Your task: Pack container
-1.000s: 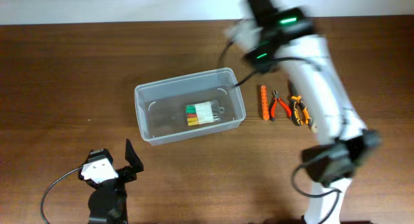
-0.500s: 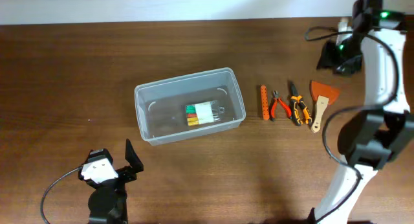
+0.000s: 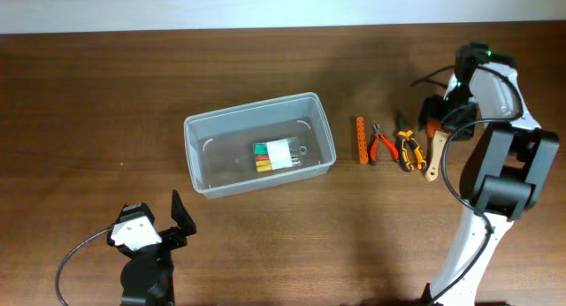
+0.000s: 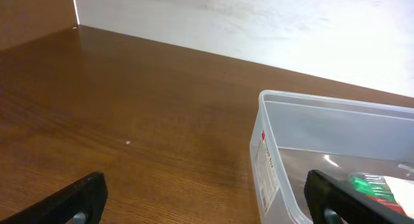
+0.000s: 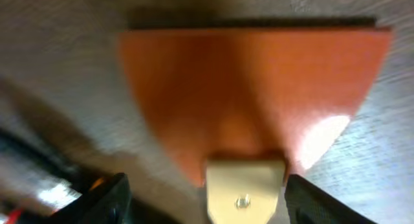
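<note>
The container (image 3: 259, 145) is a clear tub in the middle of the table, with a small clear box of coloured pieces (image 3: 277, 155) inside it. My left gripper (image 3: 177, 219) rests open near the front left, and its wrist view shows the container's corner (image 4: 278, 153) by its right finger (image 4: 343, 198). My right gripper (image 3: 439, 116) hangs low over the scraper (image 3: 434, 158). In the right wrist view the scraper's orange blade (image 5: 252, 88) fills the frame. The open fingers (image 5: 103, 198) stand either side of its cream handle (image 5: 244, 185), with a gap on the left side only.
Right of the container lie an orange bar (image 3: 360, 140), red pliers (image 3: 382, 145) and orange-black pliers (image 3: 406, 150) in a row. A white wall runs along the table's back edge (image 4: 259, 30).
My right arm has swung to the far right and dropped over the scraper. Its jaws have opened. The left arm has not moved.
</note>
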